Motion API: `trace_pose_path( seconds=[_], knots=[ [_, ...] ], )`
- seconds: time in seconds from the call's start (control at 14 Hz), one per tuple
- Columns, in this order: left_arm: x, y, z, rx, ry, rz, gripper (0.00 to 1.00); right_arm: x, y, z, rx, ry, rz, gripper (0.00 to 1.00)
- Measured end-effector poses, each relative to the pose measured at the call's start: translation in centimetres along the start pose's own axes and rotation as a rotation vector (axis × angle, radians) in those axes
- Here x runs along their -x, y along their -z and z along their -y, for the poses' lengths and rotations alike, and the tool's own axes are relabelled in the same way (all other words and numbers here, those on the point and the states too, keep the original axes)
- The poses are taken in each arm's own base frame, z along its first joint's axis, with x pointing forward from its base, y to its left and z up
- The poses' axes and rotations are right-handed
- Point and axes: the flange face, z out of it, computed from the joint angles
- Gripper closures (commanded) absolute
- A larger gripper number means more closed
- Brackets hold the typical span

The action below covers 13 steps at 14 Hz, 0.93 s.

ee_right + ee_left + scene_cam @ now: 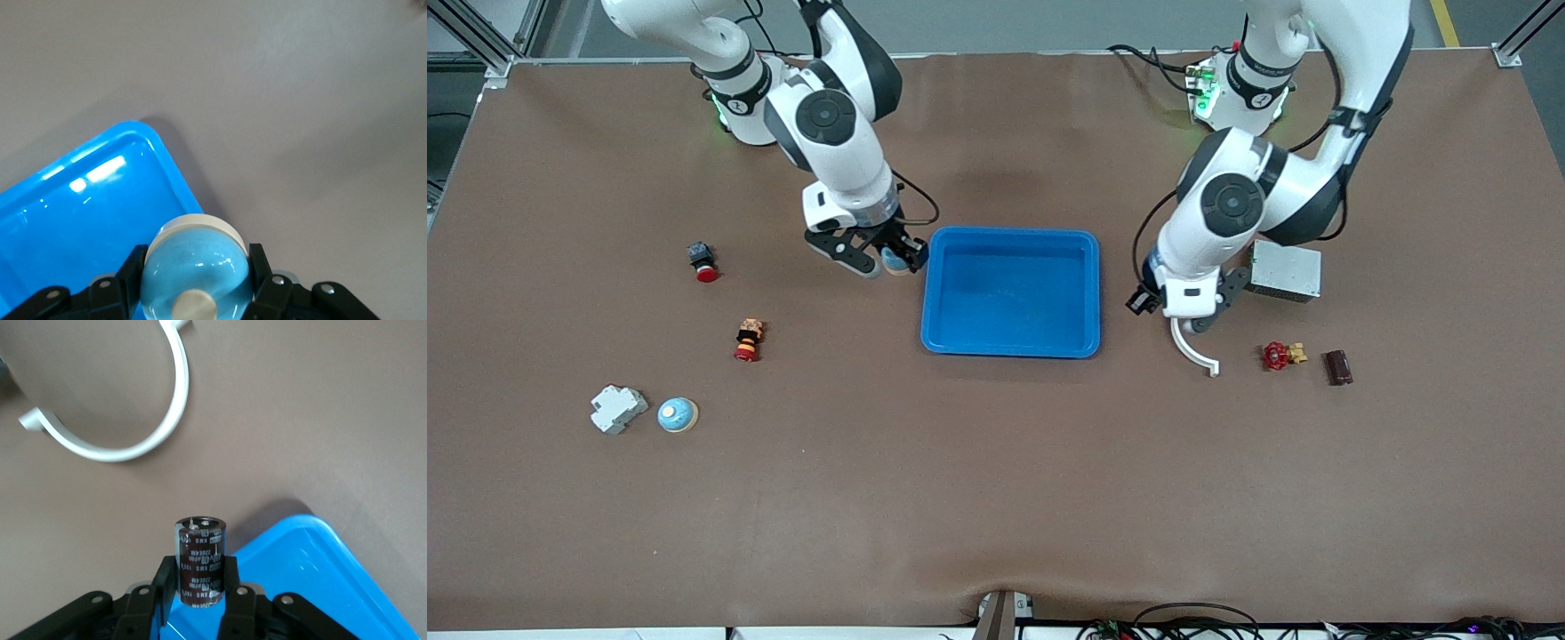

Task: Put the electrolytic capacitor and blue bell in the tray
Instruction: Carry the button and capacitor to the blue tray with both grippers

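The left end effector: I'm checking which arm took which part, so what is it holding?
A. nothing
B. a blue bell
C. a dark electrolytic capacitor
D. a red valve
C. In the left wrist view the left end effector is shut on the electrolytic capacitor, a dark can held upright over the corner of the tray.

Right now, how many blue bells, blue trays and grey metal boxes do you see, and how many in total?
Blue bells: 2, one held, one lying loose
Blue tray: 1
Grey metal box: 1
Total: 4
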Motion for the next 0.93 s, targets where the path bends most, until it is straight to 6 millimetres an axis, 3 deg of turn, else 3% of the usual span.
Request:
trace_pose_path(
  seconds=[0.21, 0.5, 0.93],
  knots=[
    [1.9, -3.0, -2.1, -0.029, 0.054, 0.037, 1.00, 2.2, -1.7, 1.7, 0.008, -0.042, 0.010, 1.00],
    [4.9, -5.3, -4.6, -0.045, 0.138, 0.065, 1.00, 4.2, -3.9, 3.7, -0.008, -0.091, 0.015, 1.00],
    [9.4, -9.9, -4.8, -0.121, 0.187, 0.079, 1.00, 6.8, -8.7, 5.5, 0.012, -0.134, -0.009, 1.00]
  ],
)
